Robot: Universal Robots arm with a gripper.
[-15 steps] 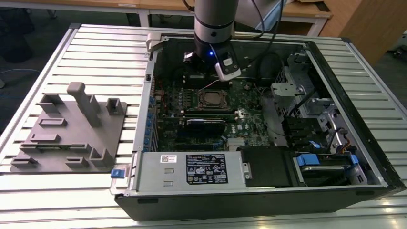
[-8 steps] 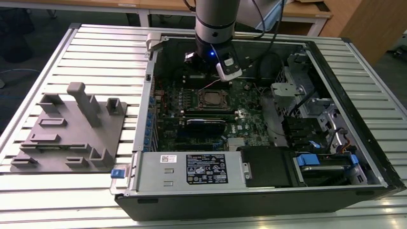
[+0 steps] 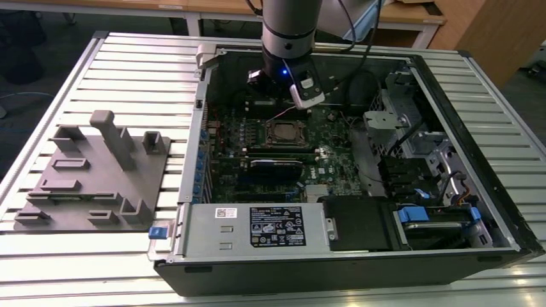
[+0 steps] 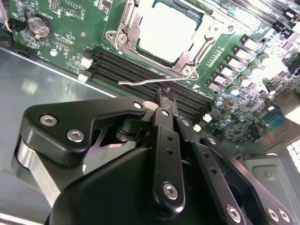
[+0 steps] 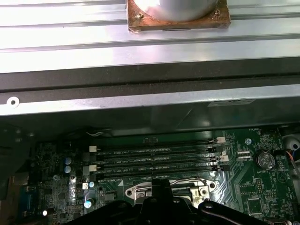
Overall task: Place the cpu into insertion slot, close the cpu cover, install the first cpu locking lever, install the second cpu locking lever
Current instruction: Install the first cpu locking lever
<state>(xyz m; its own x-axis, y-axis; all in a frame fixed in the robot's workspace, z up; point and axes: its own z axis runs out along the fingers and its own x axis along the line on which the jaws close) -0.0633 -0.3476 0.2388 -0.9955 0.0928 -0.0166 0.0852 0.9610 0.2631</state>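
— End effector (image 4: 161,96)?
— Closed on nothing, tip just beside the loose lever (image 4: 140,82), on the far side of the chip (image 4: 166,30).
— Chip's place?
— Seated mid-board (image 4: 70,47), cover (image 4: 186,62) down. Lever stage, I judge; it needs pressing under its catch.

1. In the exterior view, even light from above leaves the ribbed bench (image 3: 128,64) pale and shiny. White glare lies along the slats farthest from the jaws.
2. The walls of the computer case (image 3: 341,278) shade the board (image 3: 328,144) below the jaws. A small blue lamp (image 3: 284,71) glows just above them.
3. In the second wrist view, the chip (image 4: 166,30) ahead of the jaws is washed out to white. The black jaws carry soft highlights.
4. In the first wrist view, the bench beyond the jaws is overexposed, the case wall forms a dark band, and the board is dim.
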